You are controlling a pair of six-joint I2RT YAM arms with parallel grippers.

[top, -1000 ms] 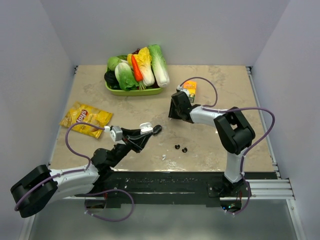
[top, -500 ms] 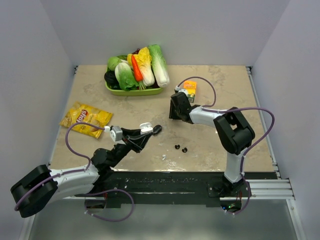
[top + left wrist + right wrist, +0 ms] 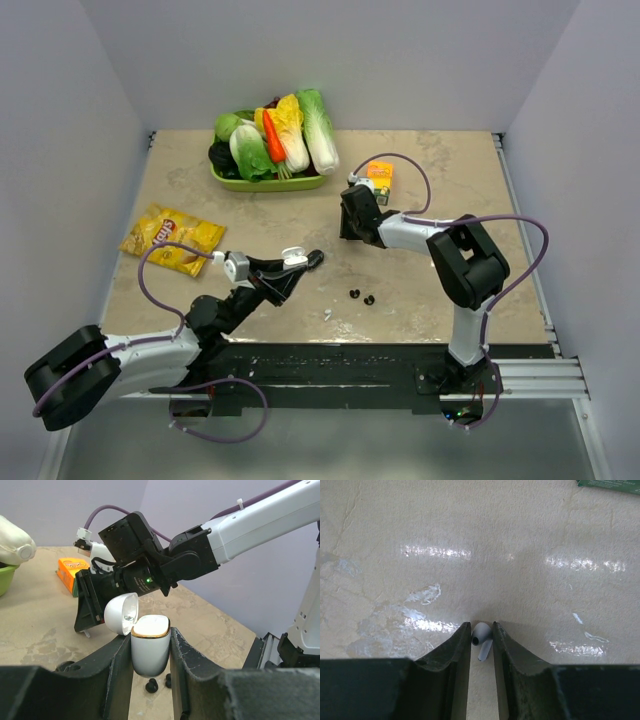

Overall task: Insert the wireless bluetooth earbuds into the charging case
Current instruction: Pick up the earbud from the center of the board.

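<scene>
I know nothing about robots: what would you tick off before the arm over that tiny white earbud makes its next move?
1. Tiny white stemmed earbud lies between the fingers of the right gripper: ok.
2. Those fingers truly pinch it: cannot tell.
3. Glossy white charging case clamped in the left gripper: ok.
4. Case's hinged lid open: ok.
5. Case's slots free: cannot tell.
6. Two tiny rounded black earbuds on the beige table, apart from both grippers: ok.
</scene>
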